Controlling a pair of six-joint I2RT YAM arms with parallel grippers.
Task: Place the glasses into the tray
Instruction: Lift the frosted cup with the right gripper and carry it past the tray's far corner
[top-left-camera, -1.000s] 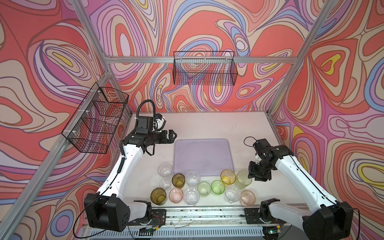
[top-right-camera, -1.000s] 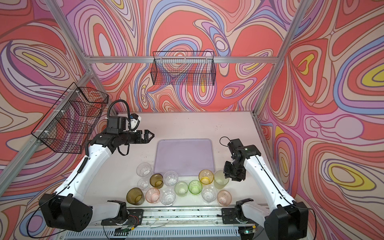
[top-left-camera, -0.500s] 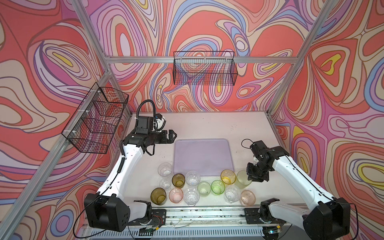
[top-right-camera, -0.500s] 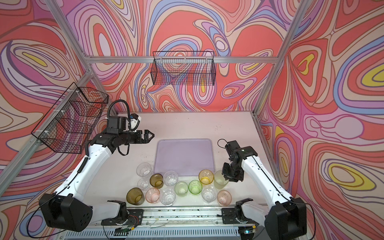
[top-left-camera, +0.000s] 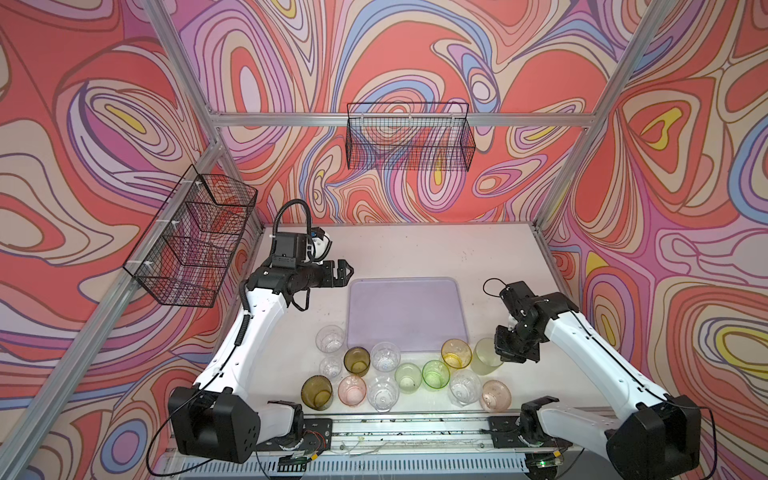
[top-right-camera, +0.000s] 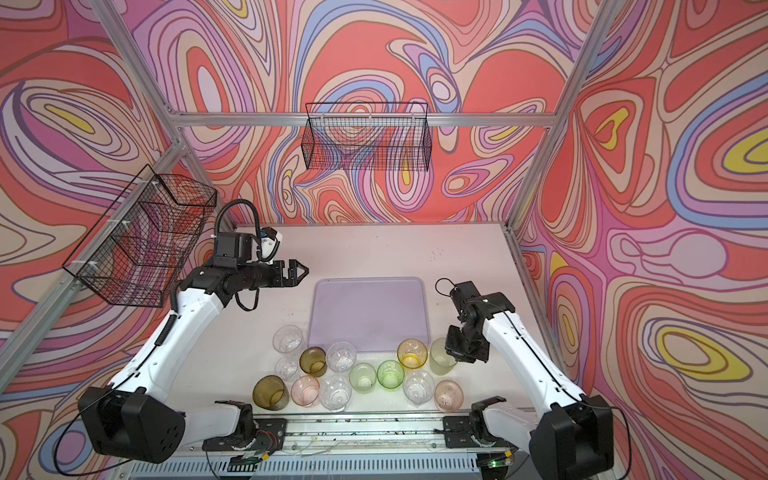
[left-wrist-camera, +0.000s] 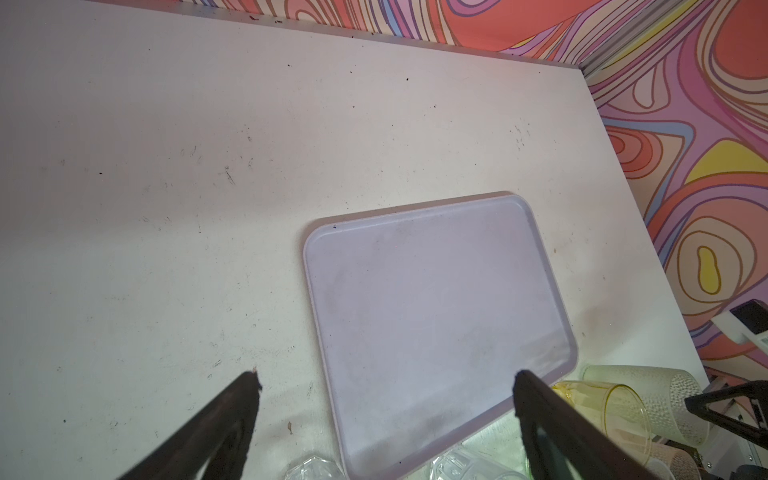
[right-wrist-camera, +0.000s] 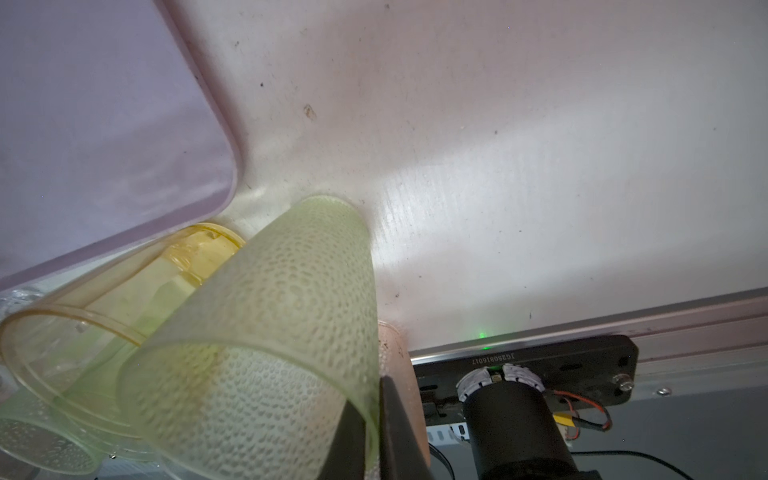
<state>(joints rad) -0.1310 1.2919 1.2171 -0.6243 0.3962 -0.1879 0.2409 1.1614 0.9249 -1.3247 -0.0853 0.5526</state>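
Both top views: shows the lilac tray lying flat on the desk. Finds the glasses clustered upright on the desk along the tray's near edge, all outside its rim. Places the tall pale green glass just off the tray's near right corner, beside the yellow glass. Puts the right jaws at the tall glass's rim, on the side away from the tray. Puts the left jaws above the desk by the tray's far left corner, spread wide, gripping nothing.

Left wrist view: looks between the spread left jaws onto the tray. Catches the yellow glass and the tall pale green glass just past one tray corner.

Right wrist view: shows the right jaws pinching the wall of the tall pale green glass at its rim, one inside, one outside. Shows its base on the desk just off the tray's rounded corner, with the yellow glass close beside it, near the tray's edge.
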